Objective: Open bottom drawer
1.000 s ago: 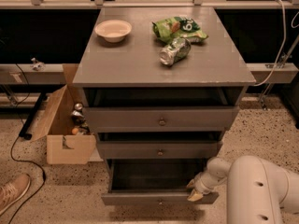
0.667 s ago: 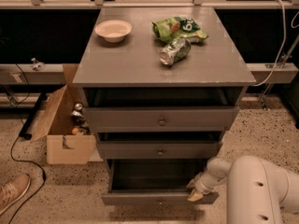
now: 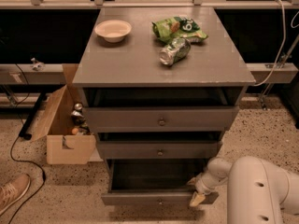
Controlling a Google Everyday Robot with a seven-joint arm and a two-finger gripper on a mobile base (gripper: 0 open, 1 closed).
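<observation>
Three drawers (image 3: 159, 150) are counted; the bottom drawer (image 3: 154, 199) is pulled out. One gripper (image 3: 195, 191) is set astride its right front, fingers spread.

The gripper (image 3: 198, 191) sits at the right end of the bottom drawer (image 3: 140, 199) front; whether it touches the front cannot be told, as the wrist hides it. Drawer interior in deep shadow, contents indiscernible; centre knob (image 3: 160, 201) too small to resolve. Arm (image 3: 261, 190) cut off by right and lower edges, shoe (image 3: 11, 192) by left edge; cardboard box (image 3: 70, 148) contents partly hidden by its wall.
</observation>
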